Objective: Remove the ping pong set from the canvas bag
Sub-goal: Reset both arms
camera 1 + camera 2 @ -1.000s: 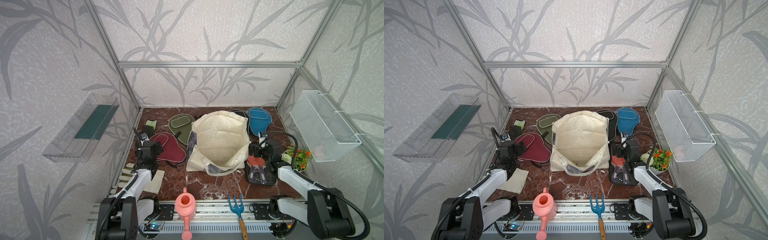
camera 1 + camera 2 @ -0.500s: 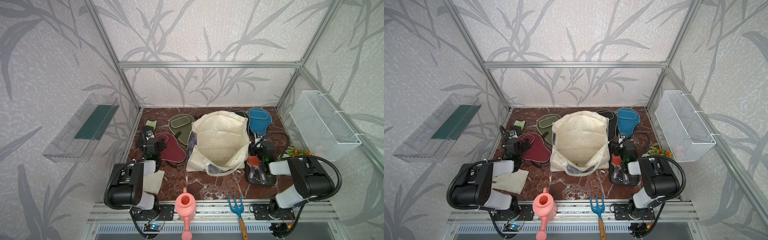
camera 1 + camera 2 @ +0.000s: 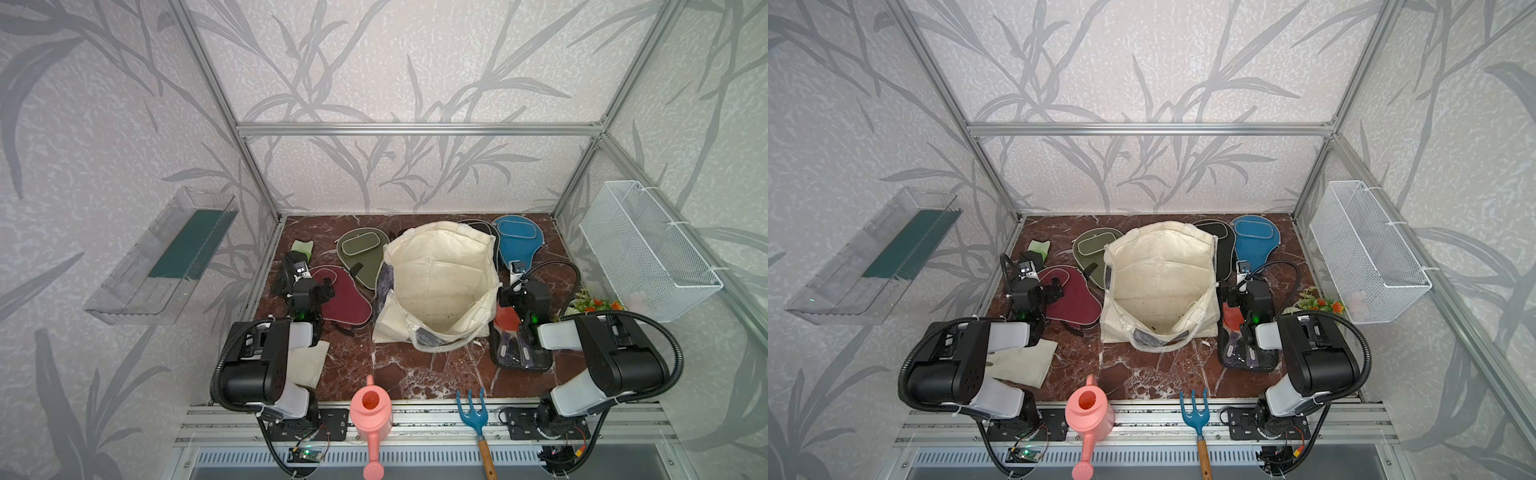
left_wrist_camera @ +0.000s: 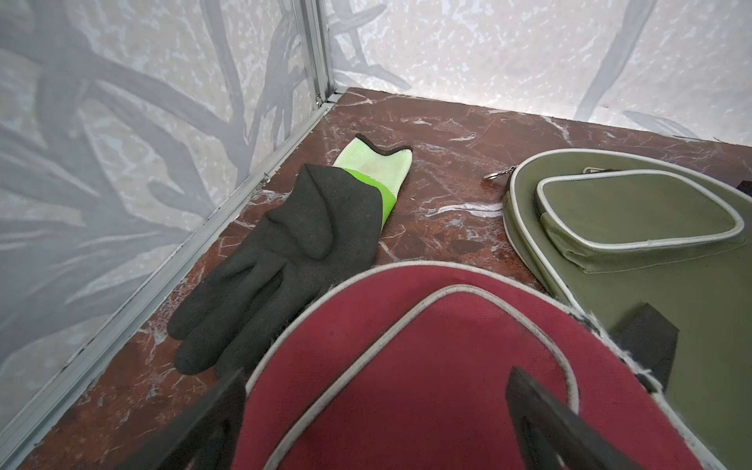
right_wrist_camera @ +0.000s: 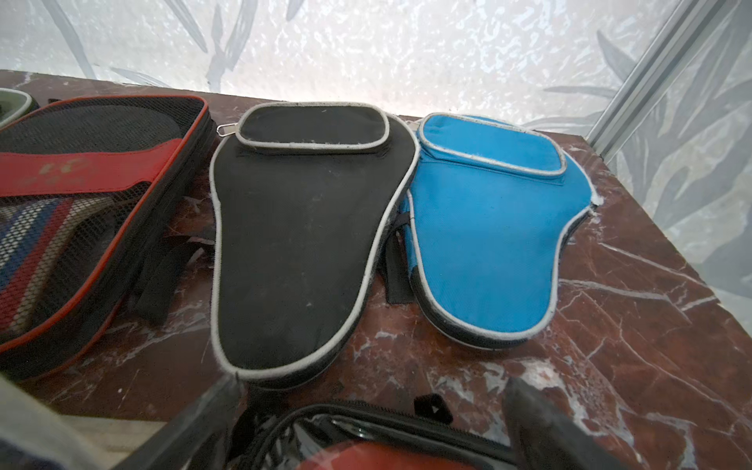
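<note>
My left gripper [image 4: 378, 374] has its jaws spread wide, one finger on each side of the broad end of the maroon paddle case [image 3: 347, 301]. Nothing is pinched, and I cannot tell whether the tips touch the fabric. My right gripper [image 5: 372, 382] is spread just as wide and empty, poised over one end of the clear-fronted case [image 3: 509, 353] with red paddles inside.

The canvas bag [image 3: 436, 266] sits mid-table, mouth gaping upward, a rope handle drooping over its 6 o'clock rim. Every case I can see lies outside it on the marble.

Taking the bag as the dial's centre:
- **9 o'clock:** the maroon paddle case, just beside the bag.
- **11 o'clock:** the olive case [image 3: 361, 253], its edge meeting the maroon one.
- **1 o'clock:** the black case [image 3: 1219, 245], half hidden behind the bag's wall, with the blue case [image 3: 515, 243] lapping against it.
- **4 o'clock:** the clear-fronted case, just beside the bag.

A black mesh case with red trim [image 5: 81, 195] lies beside the black case in my right wrist view; I cannot place it from above.

A black-and-green glove [image 4: 285, 260] lies by the wall at 10 o'clock. A beige cloth [image 3: 305, 363] lies at 8 o'clock, partly under my left arm. On the front edge are a pink watering can [image 3: 371, 409] at 7 and a blue garden fork [image 3: 473, 417] near 6.
</note>
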